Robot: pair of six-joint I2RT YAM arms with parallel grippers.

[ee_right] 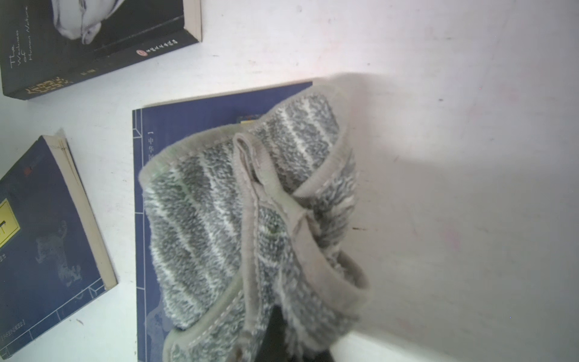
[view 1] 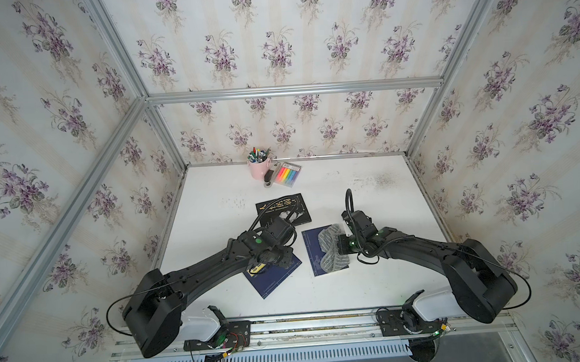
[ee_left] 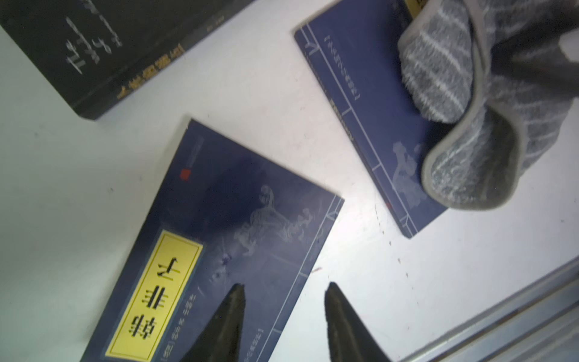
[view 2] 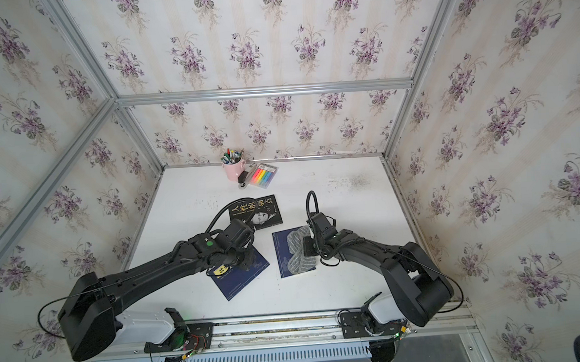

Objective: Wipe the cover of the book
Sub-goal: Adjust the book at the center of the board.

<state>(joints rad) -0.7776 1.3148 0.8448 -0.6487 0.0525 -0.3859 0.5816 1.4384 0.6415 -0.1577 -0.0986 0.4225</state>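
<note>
A dark blue book [view 1: 310, 255] [ee_right: 194, 125] lies right of the table's middle. A grey striped cloth [view 1: 331, 251] [ee_right: 235, 219] is bunched on its cover. My right gripper [view 1: 341, 245] [ee_right: 277, 329] is shut on the cloth at the book's right edge, its fingers mostly buried in the folds. A second blue book [view 1: 273, 279] [ee_left: 250, 219] with a yellow label [ee_left: 163, 294] lies to the left. My left gripper [ee_left: 286, 286] hangs open just over its corner, one fingertip above the cover and one above the table, with nothing between them.
A black book [view 1: 296, 207] [ee_left: 125, 47] lies behind the two blue ones. A pink cup [view 1: 259, 168] of pens and a pack of coloured markers [view 1: 286, 173] stand at the back wall. An aluminium rail [view 1: 306, 319] runs along the front edge.
</note>
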